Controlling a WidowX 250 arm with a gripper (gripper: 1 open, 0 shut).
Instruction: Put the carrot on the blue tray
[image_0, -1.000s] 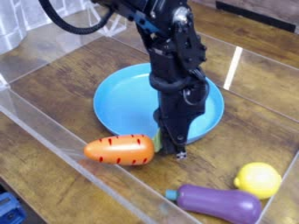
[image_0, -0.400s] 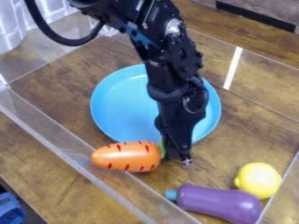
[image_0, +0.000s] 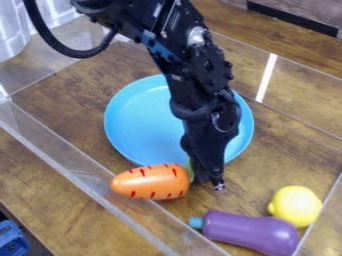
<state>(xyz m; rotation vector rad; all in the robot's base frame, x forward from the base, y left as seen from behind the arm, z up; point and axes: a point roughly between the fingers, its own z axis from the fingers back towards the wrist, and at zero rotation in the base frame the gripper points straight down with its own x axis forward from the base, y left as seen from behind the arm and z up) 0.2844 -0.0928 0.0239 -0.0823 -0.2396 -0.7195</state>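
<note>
Hand (image_0: 209, 180) closed on green top of carrot (image_0: 150, 181) lying on table (image_0: 80, 110) just outside blue tray (image_0: 140, 120).

No text, label, brand, number or sign can be read anywhere around the blue tray (image_0: 134, 125). The carrot (image_0: 151, 181) just beside its near rim bears only thin dark stripes, which seem to be plain marks rather than letters, though the view is coarse
</note>
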